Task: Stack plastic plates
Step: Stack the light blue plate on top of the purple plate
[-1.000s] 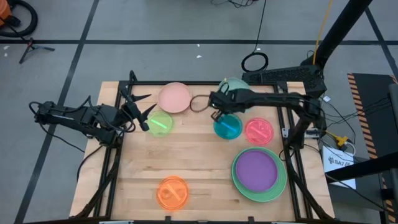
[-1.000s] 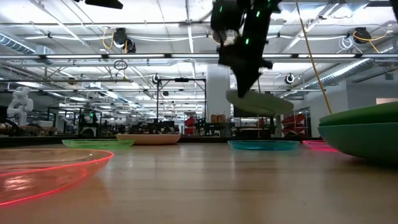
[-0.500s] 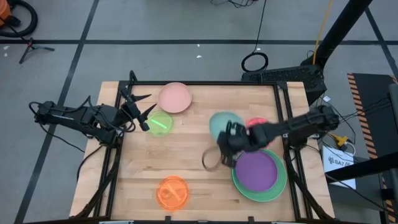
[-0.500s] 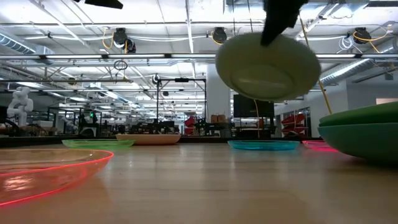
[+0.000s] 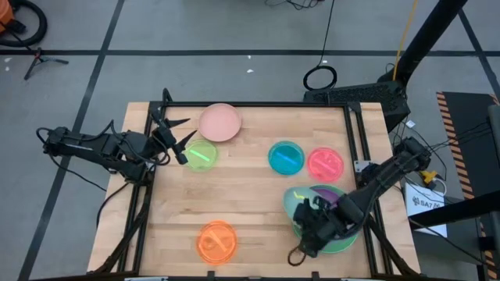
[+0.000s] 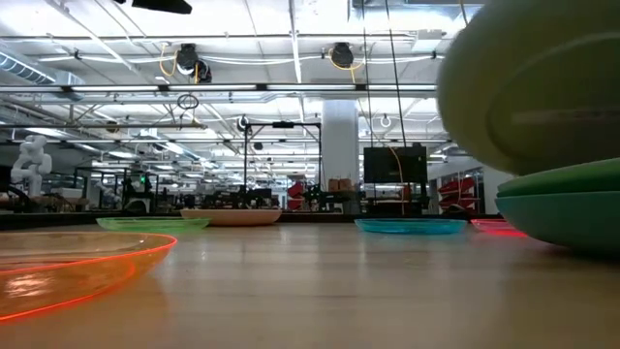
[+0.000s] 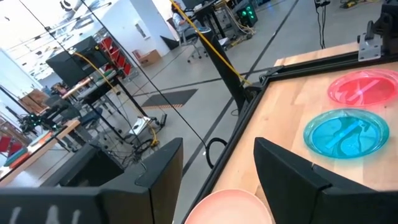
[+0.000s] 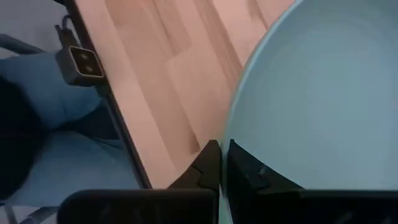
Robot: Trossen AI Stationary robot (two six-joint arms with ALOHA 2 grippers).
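Observation:
My right gripper (image 5: 307, 224) is shut on the mint plate (image 5: 299, 202), holding it over the near-right stack: a purple plate (image 5: 337, 198) lying in the large green plate (image 5: 341, 240). In the low view the mint plate (image 6: 542, 87) hangs just above the green and teal rims (image 6: 572, 208). Pink (image 5: 219, 122), yellow-green (image 5: 201, 154), blue (image 5: 286, 158), red (image 5: 325, 164) and orange (image 5: 216, 240) plates lie flat on the table. My left gripper (image 5: 178, 140) waits open at the far left, beside the yellow-green plate. My right gripper pinches the mint plate's rim (image 8: 231, 134), one finger (image 8: 249, 174) on the plate's inner side and the other (image 8: 208, 165) on its outer side. The plate is lifted off the table and tilted above the stack; whether it touches the purple plate I cannot tell.
A dark metal frame (image 5: 355, 148) edges the wooden table. A loose dark loop (image 5: 295, 255) hangs near my right gripper. Bare wood lies in the table's middle (image 5: 242, 195). My left wrist view shows the pink (image 7: 227, 208), blue (image 7: 345, 134) and red (image 7: 367, 87) plates ahead.
My right gripper has carried the mint plate from the table's far middle, past the blue plate, toward the near right and now holds it over the purple and green stack. It has stayed shut on the rim. The left arm has kept still.

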